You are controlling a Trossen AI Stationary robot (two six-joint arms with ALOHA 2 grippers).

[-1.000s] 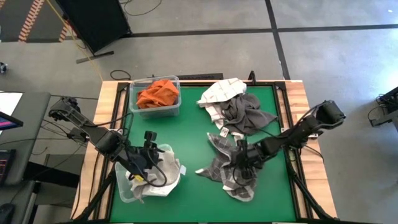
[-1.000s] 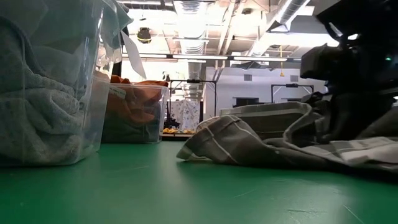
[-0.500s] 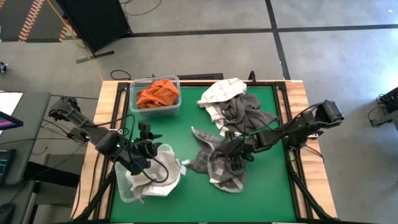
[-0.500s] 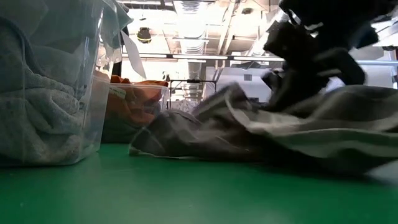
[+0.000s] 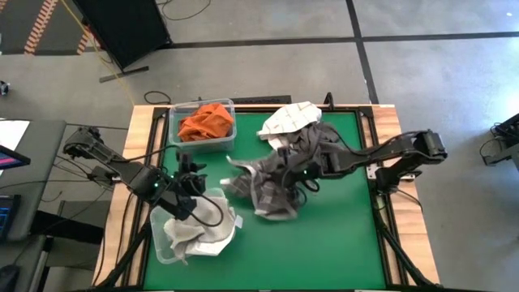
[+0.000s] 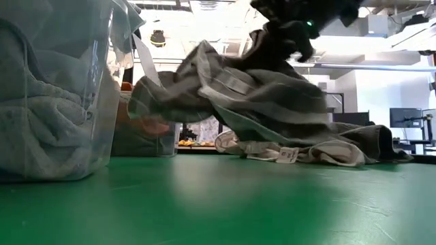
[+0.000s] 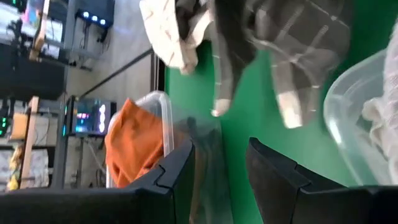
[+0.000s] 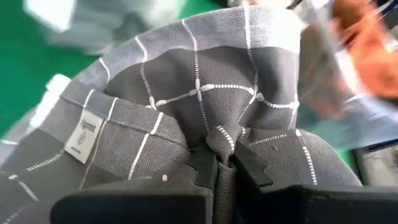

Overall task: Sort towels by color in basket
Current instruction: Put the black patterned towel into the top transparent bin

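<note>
My right gripper [image 5: 297,170] is shut on a grey-and-white checked towel [image 5: 263,185] over the middle of the table. In the low view this towel [image 6: 231,88] drapes down from the gripper [image 6: 286,27]. My left gripper [image 7: 221,167] is open and holds nothing. It hovers at the far rim of a clear bin [image 5: 166,243] that holds white towels [image 5: 203,231]. A second clear bin [image 5: 230,122] near the far edge holds rust orange towels [image 5: 207,122]. A white checked towel [image 5: 288,118] and a dark grey towel [image 5: 324,138] lie piled at the far right. My right gripper pinches a gathered fold of the checked towel [image 8: 219,138] between its two fingers [image 8: 205,163]. The cloth bunches into a knot there, several layers. The towel is raised and hangs slack below and to the left of the fingers. I cannot tell if its lower edge rests on the table.
Bare green table [image 5: 340,235] lies along the near edge and the right side. The two bins stand on the left side, and the loose towel pile [image 6: 354,146] sits behind the raised towel. Wooden rails [image 5: 122,219] frame the table.
My right gripper has moved toward the table's left and far edge and risen. It drew the checked towel from the near right part of the table to the middle and lifted it off the surface. My left gripper has moved over the white-towel bin toward the far edge.
</note>
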